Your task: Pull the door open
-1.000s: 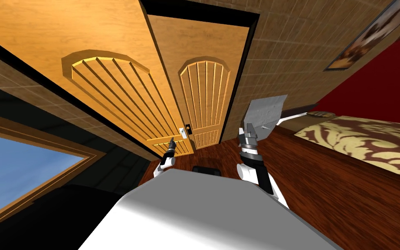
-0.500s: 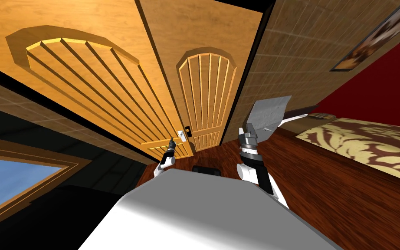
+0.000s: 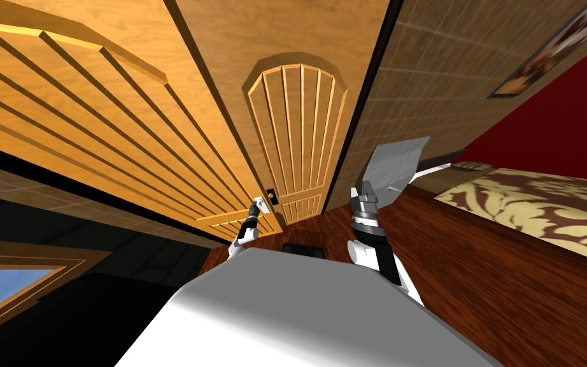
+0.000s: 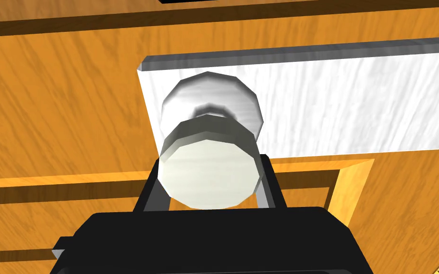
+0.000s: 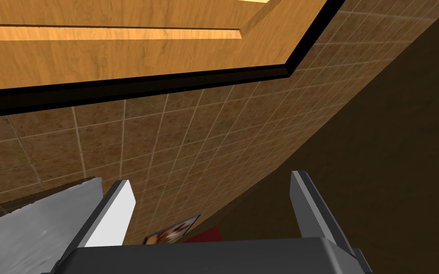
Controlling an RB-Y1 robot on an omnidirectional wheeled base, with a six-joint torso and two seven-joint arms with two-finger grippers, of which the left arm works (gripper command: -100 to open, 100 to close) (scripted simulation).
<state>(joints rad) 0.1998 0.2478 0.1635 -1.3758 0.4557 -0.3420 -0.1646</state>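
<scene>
A big wooden door (image 3: 114, 108) with a ribbed arched panel looms at my left. On its edge sits a white plate (image 4: 337, 102) with a round white knob (image 4: 208, 173). My left gripper (image 3: 256, 209) is shut on that knob, and its grey fingers (image 4: 158, 203) press the knob's two sides. A second, similar door (image 3: 295, 127) stands in a black frame just beyond, with a small black plate and orange knob (image 3: 271, 196). My right gripper (image 3: 368, 188) is raised to the right of the doors, open and holding nothing (image 5: 211, 209).
A grey panel (image 3: 393, 162) stands behind the right gripper. A bed (image 3: 540, 204) with a patterned cover lies to the right on the dark wood floor (image 3: 477, 280). A window (image 3: 6, 287) sits low at the left, and tiled brown walls (image 3: 426, 83) flank the doors.
The near door's panel has grown larger and closer in the head view, and the window has slid toward the lower left corner. My left gripper has come onto the knob. The right arm is unmoved.
</scene>
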